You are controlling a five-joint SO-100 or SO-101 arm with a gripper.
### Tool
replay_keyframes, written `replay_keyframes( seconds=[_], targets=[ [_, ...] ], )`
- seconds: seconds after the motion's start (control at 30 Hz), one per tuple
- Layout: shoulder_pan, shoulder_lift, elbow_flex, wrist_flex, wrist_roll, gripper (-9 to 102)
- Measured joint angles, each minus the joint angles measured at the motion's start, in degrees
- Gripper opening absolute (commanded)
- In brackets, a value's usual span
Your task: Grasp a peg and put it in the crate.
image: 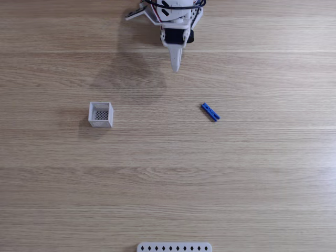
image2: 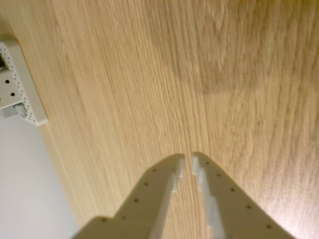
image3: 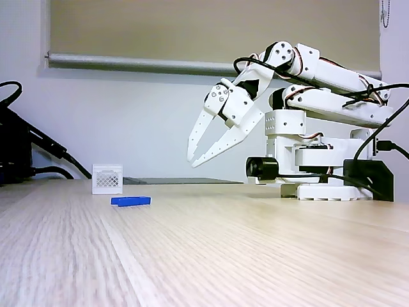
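Note:
The peg (image: 210, 111) is a short bright-blue bar lying flat and slanted on the wooden table, right of centre in a fixed view from above; the low fixed view also has the peg (image3: 130, 201). The crate (image: 100, 124), a small white box with a dark grid bottom, stands upright to the left, well apart from the peg, and the crate (image3: 107, 179) is seen behind the peg from the low side. My gripper (image: 176, 68) hangs above the table near the arm's base, far from both. The gripper (image3: 192, 162) points down at a slant. In the wrist view the gripper (image2: 188, 158) is shut with nothing held.
A white strip with diamond holes (image: 174, 247) lies at the near table edge. A white perforated piece (image2: 20, 89) sits at the table's edge in the wrist view. The arm's base (image3: 319, 173) and cables stand at the right, and black cables (image3: 25, 147) at the left.

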Motion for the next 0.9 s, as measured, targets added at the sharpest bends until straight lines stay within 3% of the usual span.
replay_keyframes(
  seconds=[0.67,0.9],
  targets=[
    [0.0,-0.4,0.0,0.0,0.0,-1],
    [0.0,-15.1,-1.0,-1.8,0.0,-1]
  ],
)
